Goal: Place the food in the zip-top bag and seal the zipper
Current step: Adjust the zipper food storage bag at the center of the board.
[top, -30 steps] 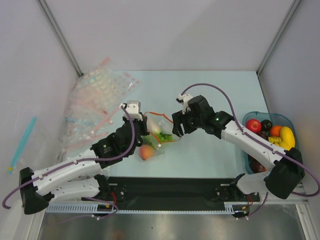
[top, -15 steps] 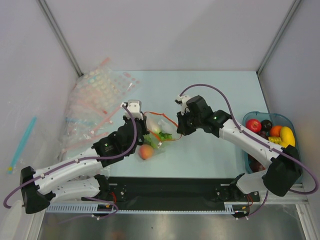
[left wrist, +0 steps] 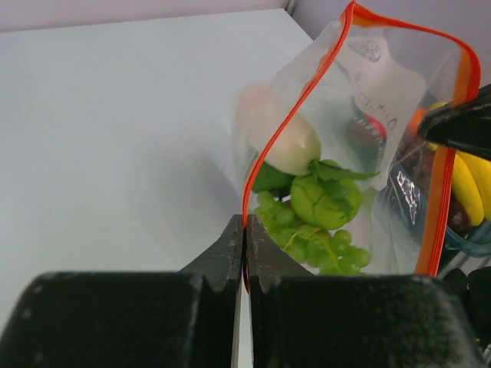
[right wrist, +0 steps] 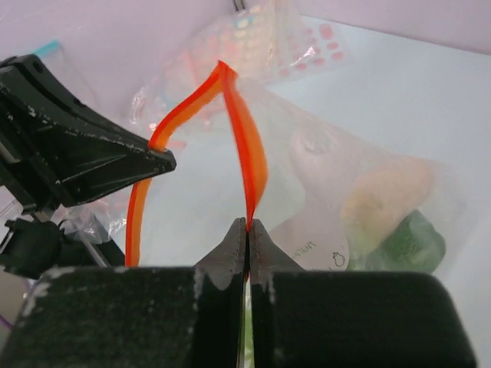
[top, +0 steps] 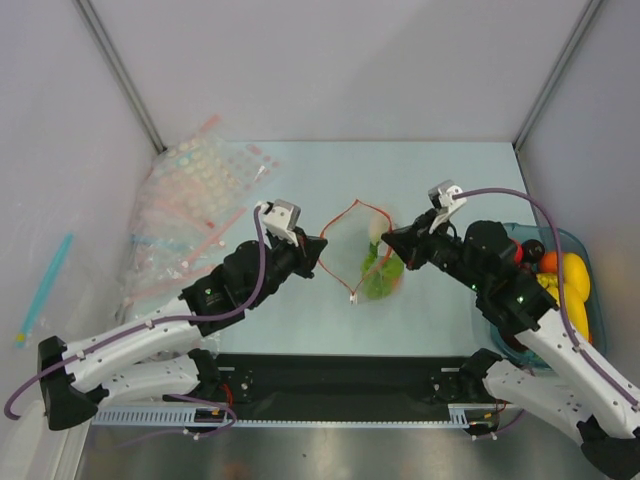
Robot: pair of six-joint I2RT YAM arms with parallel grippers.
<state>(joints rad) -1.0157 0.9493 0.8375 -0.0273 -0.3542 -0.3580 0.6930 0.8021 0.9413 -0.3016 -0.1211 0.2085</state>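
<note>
Showing the zip-top bag [top: 392,283] over mid-counter [top: 450,180], left hand [top: 318,247] pinching its zipper [top: 335,222] at 9 o'clock and right hand [top: 388,237] pinching it at 3 o'clock: food [left wrist: 322,201] already inside, mouth gaping, sealing evidently left.

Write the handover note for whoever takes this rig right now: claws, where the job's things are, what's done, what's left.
Left claw: shut on the zipper, on one side of the mouth.
Right claw: shut on the zipper, on the opposite side.
Zip-top bag: held between both claws, mouth spread open.
Food: white radish and green pieces are inside the bag.
Done: food loaded.
Left: bring the two sides of the mouth together and press the zipper shut along its full width.
Note: the blue bin on the right holds other toy fruit.
</note>
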